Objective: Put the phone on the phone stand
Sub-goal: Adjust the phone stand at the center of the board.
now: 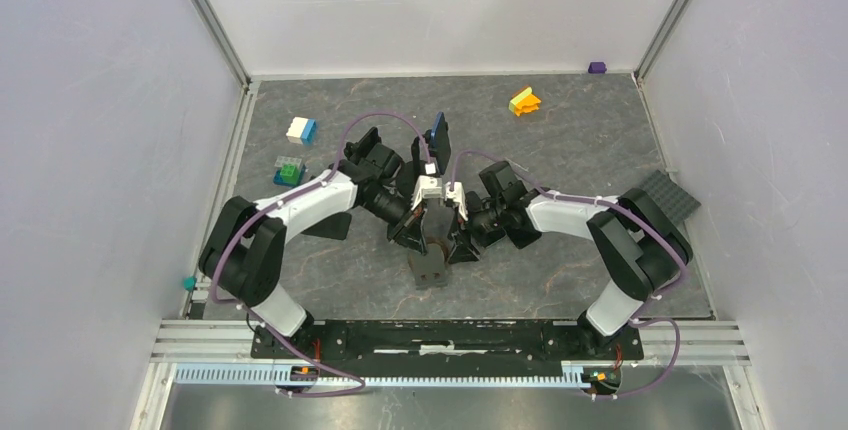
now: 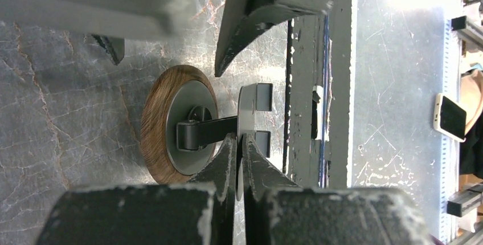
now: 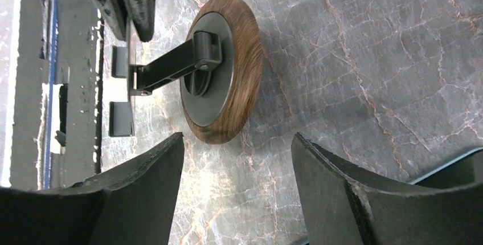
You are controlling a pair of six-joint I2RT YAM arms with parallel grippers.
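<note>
And the left gripper (image 2: 240, 140) was clamped tight on the black phone stand (image 2: 182, 125) with its round wooden base, fingers pinched on the thin upright back plate (image 2: 246, 99) just above its two small lips. Across from it, the right gripper (image 3: 238, 138) hung with its fingers spread wide and nothing between them, the wooden base sitting just ahead of the gap. The stand stood on the grey marbled table (image 3: 370, 57), at the centre between both arms. The dark phone with a blue edge (image 1: 437, 136) was beyond the grippers, apart from the stand; flat or propped, I couldn't tell.
</note>
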